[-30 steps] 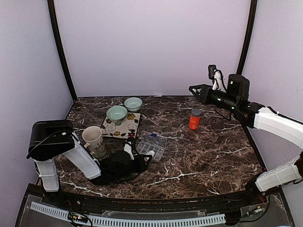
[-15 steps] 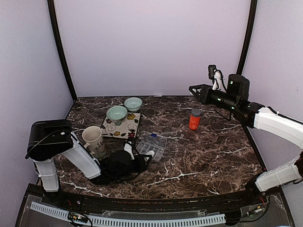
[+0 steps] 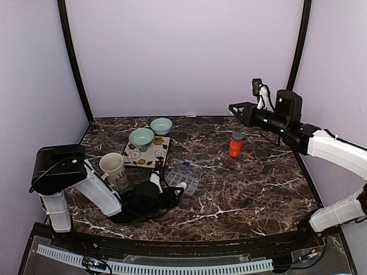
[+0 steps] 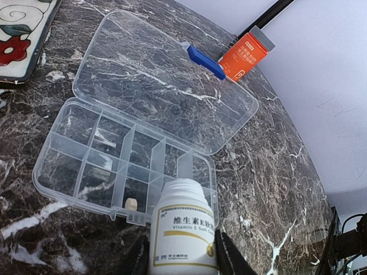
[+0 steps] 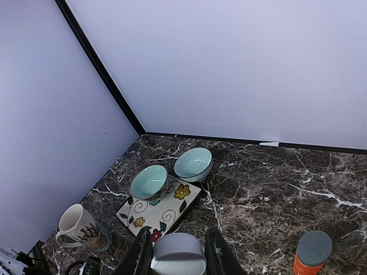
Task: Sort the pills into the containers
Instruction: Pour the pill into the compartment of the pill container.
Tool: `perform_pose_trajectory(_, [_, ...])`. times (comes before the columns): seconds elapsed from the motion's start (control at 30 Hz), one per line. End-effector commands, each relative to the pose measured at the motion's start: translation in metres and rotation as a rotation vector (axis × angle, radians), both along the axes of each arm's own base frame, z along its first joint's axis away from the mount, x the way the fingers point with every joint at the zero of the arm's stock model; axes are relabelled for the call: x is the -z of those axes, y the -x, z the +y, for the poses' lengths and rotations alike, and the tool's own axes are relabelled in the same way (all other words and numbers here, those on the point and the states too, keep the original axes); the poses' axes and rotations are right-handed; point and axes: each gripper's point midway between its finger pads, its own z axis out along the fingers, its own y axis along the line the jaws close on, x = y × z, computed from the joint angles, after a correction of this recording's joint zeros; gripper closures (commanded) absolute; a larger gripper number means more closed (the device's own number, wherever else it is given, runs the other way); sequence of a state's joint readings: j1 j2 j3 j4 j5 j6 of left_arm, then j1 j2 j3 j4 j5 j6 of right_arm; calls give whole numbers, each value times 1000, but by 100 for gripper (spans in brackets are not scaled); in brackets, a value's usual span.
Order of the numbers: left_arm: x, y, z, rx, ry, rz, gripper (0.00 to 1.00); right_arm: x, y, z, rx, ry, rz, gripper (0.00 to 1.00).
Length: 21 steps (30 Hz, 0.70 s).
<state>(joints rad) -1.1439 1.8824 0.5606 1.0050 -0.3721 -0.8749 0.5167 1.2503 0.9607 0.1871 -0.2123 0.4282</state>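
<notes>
Top external: dark marble-look table (image 3: 246, 186), lilac walls (image 3: 183, 57) w/ black corner posts (image 3: 71, 57). Left gripper (image 4: 184, 258) part-closed on white bottle (image 4: 183, 223) by organiser box (image 4: 74, 172); right gripper (image 5: 179, 256) pinching grey cap (image 5: 179, 247).

Right gripper (image 5: 179, 256), fingers pressed on either side of a round grey cap (image 5: 179, 247). Ahead and to its left: nearer bowl (image 5: 149, 182), pale green, on a flowered tile (image 5: 172, 209); farther bowl (image 5: 193, 163) just beside the tile's far corner. Far left: cream mug (image 5: 74, 226). Right: orange bottle (image 5: 311, 255), grey-lidded. Surface: dark marbled table (image 5: 269, 195).
</notes>
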Motion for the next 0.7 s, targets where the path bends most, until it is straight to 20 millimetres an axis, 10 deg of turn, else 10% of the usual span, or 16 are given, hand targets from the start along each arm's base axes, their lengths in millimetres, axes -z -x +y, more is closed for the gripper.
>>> perform_pose_trajectory(0.0, [-18,0,-5,2,47,-29,100,-8,-2,-2,4,-19,-24,100])
perform_pose_trajectory(0.67, [-20,4,-1,6,105,-34,100,-6,-2,-1,1,-22,-17,100])
